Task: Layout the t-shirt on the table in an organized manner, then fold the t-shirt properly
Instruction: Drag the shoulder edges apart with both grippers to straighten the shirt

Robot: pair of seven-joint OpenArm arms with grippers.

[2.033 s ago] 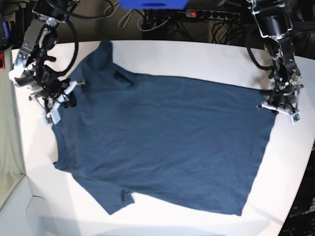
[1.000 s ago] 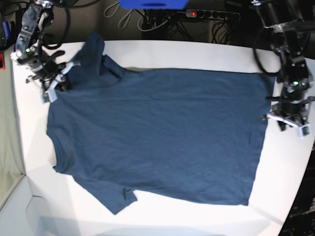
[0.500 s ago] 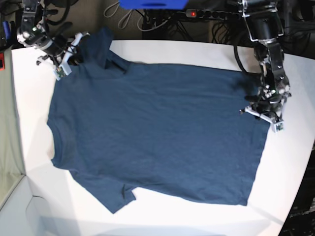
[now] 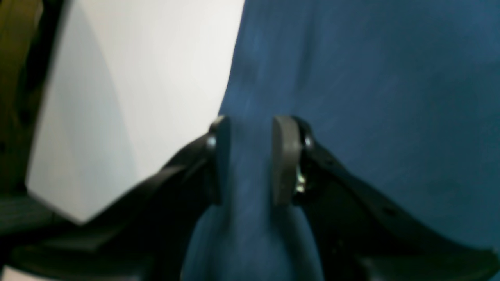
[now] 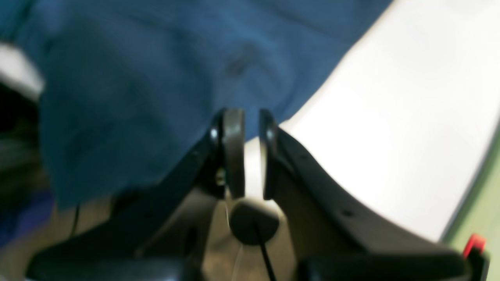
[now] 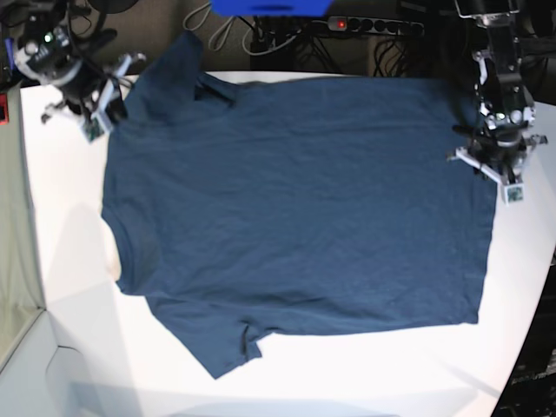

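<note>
Your t-shirt (image 6: 295, 217) lies spread across the table (image 6: 69, 261), its far sleeve hanging past the back edge. Your left gripper (image 4: 250, 160) is part open above the cloth at the hem side. Your right gripper (image 5: 252, 152) sits by the far sleeve, fingers nearly together with table showing between them; whether it holds cloth, you cannot tell.

left gripper (image 4: 250, 160) part open, nothing between its pads; right gripper (image 5: 250, 154) nearly closed (nothing visibly between).
</note>
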